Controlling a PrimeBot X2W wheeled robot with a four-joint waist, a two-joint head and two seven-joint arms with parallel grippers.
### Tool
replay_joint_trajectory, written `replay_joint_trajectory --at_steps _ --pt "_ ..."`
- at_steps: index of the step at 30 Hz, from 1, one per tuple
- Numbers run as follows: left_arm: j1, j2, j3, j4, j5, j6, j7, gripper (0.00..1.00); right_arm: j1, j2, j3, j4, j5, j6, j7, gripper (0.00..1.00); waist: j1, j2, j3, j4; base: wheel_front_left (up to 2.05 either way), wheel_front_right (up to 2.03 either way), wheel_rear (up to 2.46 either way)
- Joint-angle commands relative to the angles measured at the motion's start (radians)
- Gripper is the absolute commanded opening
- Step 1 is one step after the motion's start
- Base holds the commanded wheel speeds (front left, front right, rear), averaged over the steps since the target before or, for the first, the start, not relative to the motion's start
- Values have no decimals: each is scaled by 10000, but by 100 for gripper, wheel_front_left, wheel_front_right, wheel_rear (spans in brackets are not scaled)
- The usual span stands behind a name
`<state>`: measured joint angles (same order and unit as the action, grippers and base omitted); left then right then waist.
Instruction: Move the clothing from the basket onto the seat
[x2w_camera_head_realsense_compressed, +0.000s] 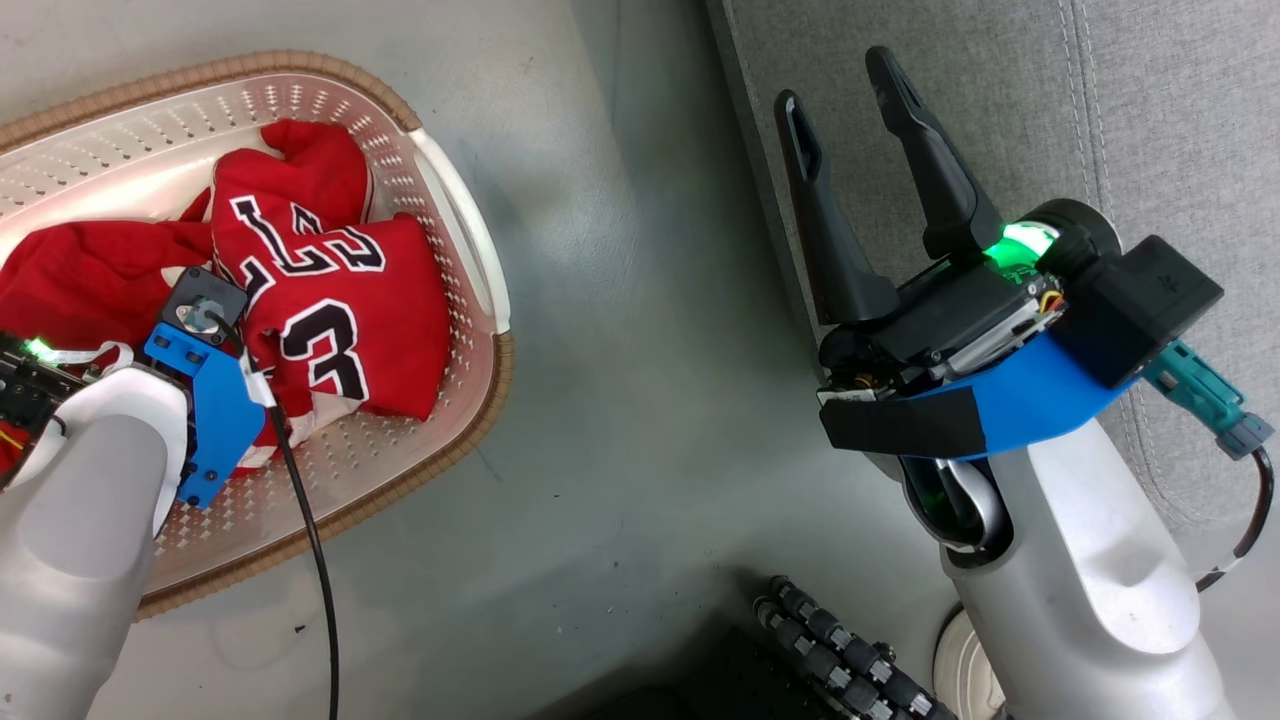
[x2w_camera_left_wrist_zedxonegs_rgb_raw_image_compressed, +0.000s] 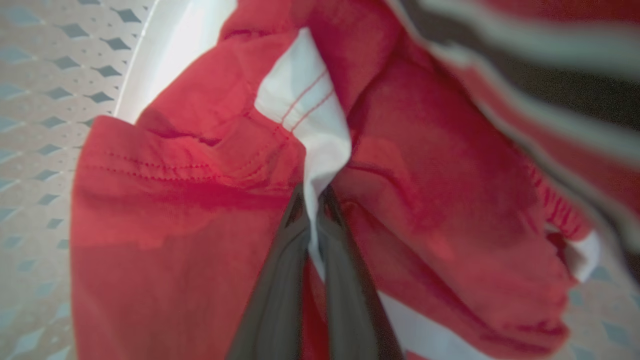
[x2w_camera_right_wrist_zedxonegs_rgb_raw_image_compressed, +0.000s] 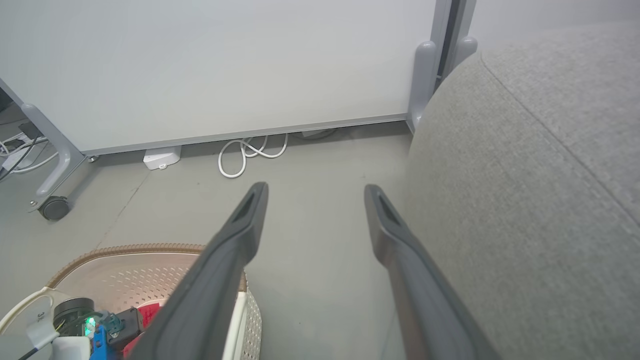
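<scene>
The clothing (x2w_camera_head_realsense_compressed: 340, 300), a red jersey with a black number 3 and another red piece, lies crumpled in the cream perforated basket (x2w_camera_head_realsense_compressed: 300, 68) at the left. My left wrist (x2w_camera_head_realsense_compressed: 200, 330) reaches down into the basket, hiding its own fingers there. Close up, my left gripper (x2w_camera_left_wrist_zedxonegs_rgb_raw_image_compressed: 312, 202) is shut on a white-and-red fold of the clothing (x2w_camera_left_wrist_zedxonegs_rgb_raw_image_compressed: 200, 200). My right gripper (x2w_camera_head_realsense_compressed: 835, 80) hangs open and holds nothing, at the edge of the grey seat (x2w_camera_head_realsense_compressed: 1150, 120). From its own wrist, the right gripper (x2w_camera_right_wrist_zedxonegs_rgb_raw_image_compressed: 316, 192) points over bare floor, with the seat (x2w_camera_right_wrist_zedxonegs_rgb_raw_image_compressed: 525, 175) beside it and the basket (x2w_camera_right_wrist_zedxonegs_rgb_raw_image_compressed: 125, 270) at lower left.
Grey floor separates basket and seat. A black cable (x2w_camera_head_realsense_compressed: 310, 540) trails from my left wrist across the basket rim. A black wheel with rollers shows at my base. Ahead stand a white panel (x2w_camera_right_wrist_zedxonegs_rgb_raw_image_compressed: 225, 65) on casters (x2w_camera_right_wrist_zedxonegs_rgb_raw_image_compressed: 52, 207) and a coiled white cord (x2w_camera_right_wrist_zedxonegs_rgb_raw_image_compressed: 250, 152).
</scene>
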<state>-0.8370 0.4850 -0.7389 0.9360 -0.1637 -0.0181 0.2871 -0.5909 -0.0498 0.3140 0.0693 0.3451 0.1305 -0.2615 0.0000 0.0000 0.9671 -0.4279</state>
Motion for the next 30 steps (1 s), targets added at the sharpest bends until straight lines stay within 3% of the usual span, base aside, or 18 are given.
replay_joint_trajectory --at_steps 1,5,11,25,30 --pt "-55 44 48 -24 -57 11 -61 0 -83 -12 6 -9 36 4 -52 100 0 0 -8 -4 0 0 0" --pt "30 -49 110 32 -247 113 -165 0 -198 -12 64 80 11 4 -52 100 0 0 -175 3 0 0 0" --pt "233 -629 352 166 -708 260 -651 0 -87 -15 -127 340 -373 4 -46 100 0 0 -1077 435 0 0 0" --pt "928 -2579 514 1073 -1656 -87 -2979 0 959 -25 -548 1447 -1529 4 -41 100 0 0 -4889 2178 0 0 0" --pt "1145 -3269 507 1388 -1999 -445 -3529 0 1594 -27 -660 1715 -1484 4 152 100 0 0 -6206 2678 0 0 0"
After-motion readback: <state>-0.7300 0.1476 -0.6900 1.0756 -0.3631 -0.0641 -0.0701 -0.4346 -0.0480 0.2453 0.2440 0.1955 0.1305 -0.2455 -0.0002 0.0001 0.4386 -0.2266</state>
